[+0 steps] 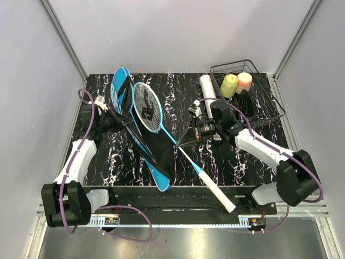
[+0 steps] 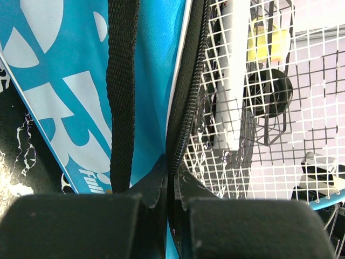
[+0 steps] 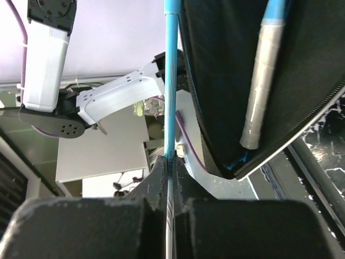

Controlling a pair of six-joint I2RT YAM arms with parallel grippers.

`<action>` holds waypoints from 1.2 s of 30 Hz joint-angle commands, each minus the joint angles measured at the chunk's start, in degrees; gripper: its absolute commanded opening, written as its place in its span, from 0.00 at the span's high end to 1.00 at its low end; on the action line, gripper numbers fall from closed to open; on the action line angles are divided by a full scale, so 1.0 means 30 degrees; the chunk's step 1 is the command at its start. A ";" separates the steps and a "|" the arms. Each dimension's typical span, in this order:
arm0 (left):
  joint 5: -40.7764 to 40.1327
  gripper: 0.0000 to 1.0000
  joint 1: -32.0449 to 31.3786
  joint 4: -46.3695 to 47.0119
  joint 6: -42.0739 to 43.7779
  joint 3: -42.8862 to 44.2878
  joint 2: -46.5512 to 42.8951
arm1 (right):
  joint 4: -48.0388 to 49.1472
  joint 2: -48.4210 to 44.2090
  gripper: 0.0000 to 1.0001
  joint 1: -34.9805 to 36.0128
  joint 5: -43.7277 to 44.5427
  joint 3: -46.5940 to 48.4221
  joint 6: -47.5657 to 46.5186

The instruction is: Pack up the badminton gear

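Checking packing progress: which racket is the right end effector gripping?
The racket with its handle outside the cover, blue shaft pinched in the right end effector; the other racket has its handle inside it.

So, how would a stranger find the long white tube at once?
At the far right corner of the black table stands a black wire basket. The white tube is just outside its left side. It is long and plain white; the yellow bottle and the pink bottle are short and inside the basket.
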 commanded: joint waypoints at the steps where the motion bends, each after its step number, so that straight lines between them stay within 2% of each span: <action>1: 0.1325 1.00 0.0143 0.2664 -0.0017 0.0096 -0.0174 | 0.3059 0.0401 1.00 0.0636 -0.1704 0.0031 0.1776; 12: 0.2438 1.00 -0.0003 0.3864 -0.0045 -0.0430 -0.0320 | 0.4583 0.2449 1.00 0.1281 -0.1707 -0.0058 0.3154; 17: 0.2760 1.00 -0.0209 0.4421 -0.0222 -0.0577 -0.0700 | 0.6840 0.4234 1.00 0.1516 -0.1444 0.0235 0.4504; 23: 0.3376 1.00 -0.0822 0.4714 -0.0339 -0.0782 -0.0965 | 0.7131 0.6961 1.00 0.1516 0.0225 0.3217 0.4093; 27: 0.3727 1.00 -0.2313 0.4714 -0.0193 -0.0578 -0.0789 | 0.6784 0.8251 1.00 0.1546 0.2330 0.5387 0.4212; 31: 0.3582 1.00 -0.3693 0.5094 -0.0514 -0.0577 -0.0730 | 0.3626 0.8983 1.00 0.1663 0.5378 0.7703 0.1754; 36: 0.3202 1.00 -0.5010 0.5301 -0.0749 -0.0723 -0.0906 | 0.1803 0.9366 1.00 0.1896 0.9327 0.9229 -0.1433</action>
